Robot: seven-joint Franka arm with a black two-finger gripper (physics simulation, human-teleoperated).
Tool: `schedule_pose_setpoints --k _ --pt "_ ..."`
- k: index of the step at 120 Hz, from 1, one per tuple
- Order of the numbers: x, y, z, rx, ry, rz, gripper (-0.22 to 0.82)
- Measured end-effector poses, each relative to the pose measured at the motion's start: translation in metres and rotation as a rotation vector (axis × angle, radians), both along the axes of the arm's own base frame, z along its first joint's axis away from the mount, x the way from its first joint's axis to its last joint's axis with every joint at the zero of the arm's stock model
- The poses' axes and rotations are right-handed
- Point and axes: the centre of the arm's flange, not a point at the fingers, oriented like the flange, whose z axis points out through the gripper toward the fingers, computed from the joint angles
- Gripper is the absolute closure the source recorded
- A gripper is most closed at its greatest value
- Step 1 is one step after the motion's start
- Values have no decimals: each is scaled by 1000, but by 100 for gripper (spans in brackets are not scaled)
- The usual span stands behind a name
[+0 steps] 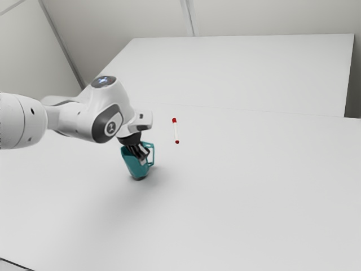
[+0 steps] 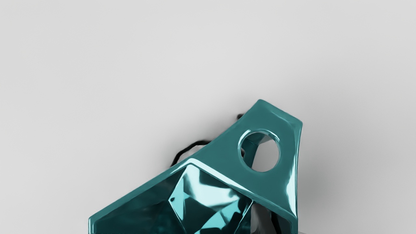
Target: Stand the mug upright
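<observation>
The teal mug stands with its opening up and its narrow dark base down, leaning a little, in the exterior view; whether the base touches the table I cannot tell. Its handle points to the exterior view's right. My gripper reaches down at the rim, shut on the mug's wall. Seen from the wrist, the mug shows its faceted interior and the flat handle top with a round hole. One finger is inside the mug and the other just outside the wall, with the gripper partly hidden by it.
A white marker with red ends lies on the white table, beyond the handle toward the exterior view's right. Pale walls rise behind the table.
</observation>
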Motion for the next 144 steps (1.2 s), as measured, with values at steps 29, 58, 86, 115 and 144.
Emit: schedule_pose_setpoints --k 29,58,86,115,144 --pt "3 2 -9 -10 -8 31 56" --pt "4 0 6 -4 -39 25 18" --pt "9 -12 65 -8 -108 12 6" --pt "28 -18 166 5 -125 33 2" --pt "29 -6 237 39 -102 82 1"
